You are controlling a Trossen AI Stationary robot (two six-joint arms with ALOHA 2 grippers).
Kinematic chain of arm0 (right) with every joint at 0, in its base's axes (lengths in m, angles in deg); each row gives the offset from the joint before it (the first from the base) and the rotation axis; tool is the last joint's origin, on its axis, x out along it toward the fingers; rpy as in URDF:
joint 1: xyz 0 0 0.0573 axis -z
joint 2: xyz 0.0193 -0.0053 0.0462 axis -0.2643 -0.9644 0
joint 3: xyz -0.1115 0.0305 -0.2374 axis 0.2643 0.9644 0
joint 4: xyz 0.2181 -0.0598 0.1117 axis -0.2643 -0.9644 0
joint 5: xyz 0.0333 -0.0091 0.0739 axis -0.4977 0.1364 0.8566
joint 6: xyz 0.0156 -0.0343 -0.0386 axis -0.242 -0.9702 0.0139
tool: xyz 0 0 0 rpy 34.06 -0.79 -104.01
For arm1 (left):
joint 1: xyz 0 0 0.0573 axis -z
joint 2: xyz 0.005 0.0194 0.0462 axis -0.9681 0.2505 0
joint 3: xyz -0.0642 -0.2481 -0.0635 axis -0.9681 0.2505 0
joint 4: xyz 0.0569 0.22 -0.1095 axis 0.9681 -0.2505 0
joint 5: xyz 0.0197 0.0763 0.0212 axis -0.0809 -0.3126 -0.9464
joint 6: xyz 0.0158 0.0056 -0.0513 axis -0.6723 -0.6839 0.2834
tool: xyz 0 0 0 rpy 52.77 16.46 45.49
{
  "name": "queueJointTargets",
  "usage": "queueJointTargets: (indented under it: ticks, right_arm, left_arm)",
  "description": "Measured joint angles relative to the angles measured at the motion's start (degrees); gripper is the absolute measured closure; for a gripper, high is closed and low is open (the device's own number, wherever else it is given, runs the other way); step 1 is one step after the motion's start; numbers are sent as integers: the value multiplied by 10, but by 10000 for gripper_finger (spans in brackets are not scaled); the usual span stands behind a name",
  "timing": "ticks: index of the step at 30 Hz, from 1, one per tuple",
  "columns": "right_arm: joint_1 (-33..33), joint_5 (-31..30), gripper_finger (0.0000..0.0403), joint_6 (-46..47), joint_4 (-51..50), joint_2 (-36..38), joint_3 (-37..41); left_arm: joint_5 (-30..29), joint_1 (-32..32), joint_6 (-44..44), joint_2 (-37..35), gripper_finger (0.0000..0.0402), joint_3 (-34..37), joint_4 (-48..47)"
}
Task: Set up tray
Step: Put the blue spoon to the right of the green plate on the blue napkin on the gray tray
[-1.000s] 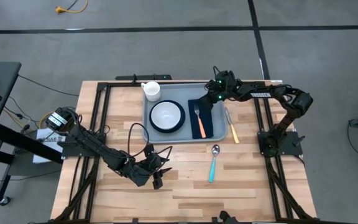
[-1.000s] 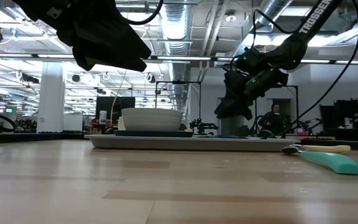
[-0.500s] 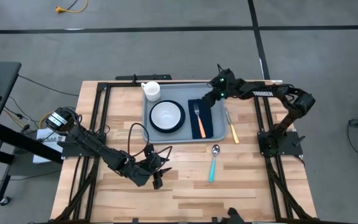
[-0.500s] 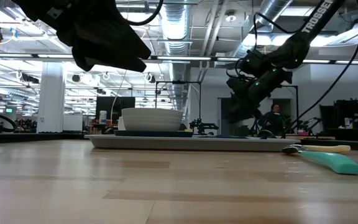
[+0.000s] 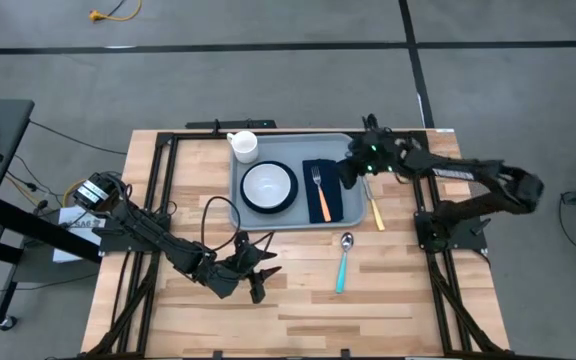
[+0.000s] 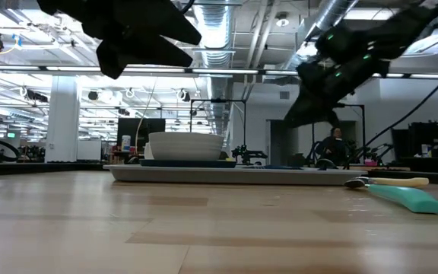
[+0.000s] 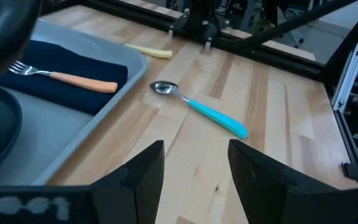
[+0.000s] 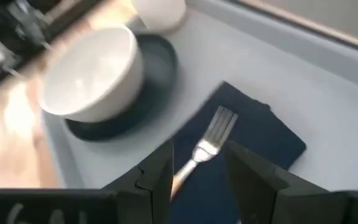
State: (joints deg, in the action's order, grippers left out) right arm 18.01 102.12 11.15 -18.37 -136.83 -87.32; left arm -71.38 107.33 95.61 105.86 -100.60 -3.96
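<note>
The grey-blue tray lies at the table's far middle. On it are a white bowl on a dark plate, a white mug, and a navy napkin with an orange-handled fork. A yellow-handled knife and a teal-handled spoon lie on the wood to the right of and in front of the tray. My right gripper hovers open and empty over the napkin's right side. My left gripper is open and empty above the table's near left.
Black frame rails run along the table's left and right sides and its far edge. Bare wood lies in front of the tray around the spoon. A person stands far off in the room beyond the table.
My right gripper has risen a little and shifted slightly to the right, now over the napkin's right side, while its arm has swung toward the right edge. My left gripper has risen a little. The objects have stayed put.
</note>
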Motion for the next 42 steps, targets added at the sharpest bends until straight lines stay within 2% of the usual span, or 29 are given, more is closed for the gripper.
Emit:
queueJointTargets:
  ticks: [6, 9, 12, 15, 17, 22, 27, 30, 33, 39, 42]
  right_arm:
    - [-113, -96, 270, 78, 109, 125, 104]
    - [-193, -178, 269, 102, 179, 170, 147]
    - [-281, -273, 270, 109, 253, 191, 181]
    - [-363, -336, 270, 109, 280, 192, 192]
    - [-410, -357, 270, 109, 283, 189, 192]
    - [-519, -392, 270, 127, 292, 166, 192]
    - [-601, -400, 276, 212, 278, 163, 192]
    - [-642, -405, 279, 263, 275, 162, 193]
    - [-680, -455, 283, 303, 270, 156, 192]
    - [-755, -632, 285, 351, 293, 106, 192]
    - [-787, -737, 285, 353, 329, 53, 184]
  left_arm:
    - [0, -11, 1, 0, 235, 0, 13]
    - [0, -20, 1, 1, 235, 0, 25]
    - [9, -31, -1, 25, 235, 0, 80]
    - [50, -46, -21, 77, 235, -7, 162]
    - [77, -54, -23, 116, 235, -23, 180]
    - [122, -70, -25, 207, 235, -90, 145]
    - [156, -67, -37, 224, 235, -136, 26]
    - [114, -50, -55, 195, 235, -134, -38]
    - [51, -24, -96, 132, 235, -124, -85]
    - [-82, 49, -151, -46, 235, -35, -127]
    - [-91, 83, -160, -161, 235, 41, -125]
